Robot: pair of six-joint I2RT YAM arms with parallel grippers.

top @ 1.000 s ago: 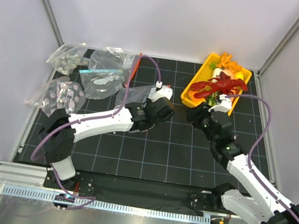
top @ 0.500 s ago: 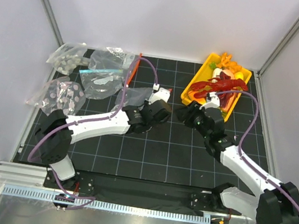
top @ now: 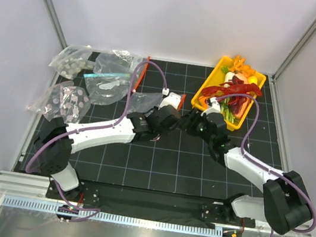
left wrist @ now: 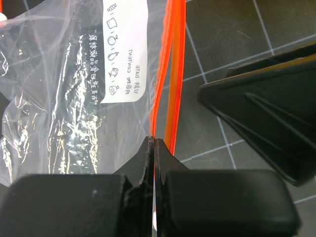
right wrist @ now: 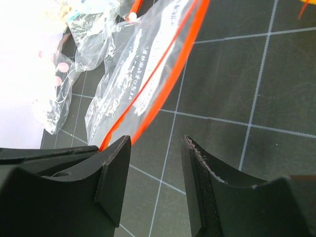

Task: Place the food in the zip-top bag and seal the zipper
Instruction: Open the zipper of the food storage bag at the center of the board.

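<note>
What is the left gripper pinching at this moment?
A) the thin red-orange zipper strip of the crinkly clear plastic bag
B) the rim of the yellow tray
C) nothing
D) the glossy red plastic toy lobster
A: the left wrist view shows the left gripper shut on the red-orange zipper strip of the clear plastic bag.

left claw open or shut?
Shut: the left claw pinches the red-orange zipper strip of the crinkly clear plastic bag, no gap showing.
</note>
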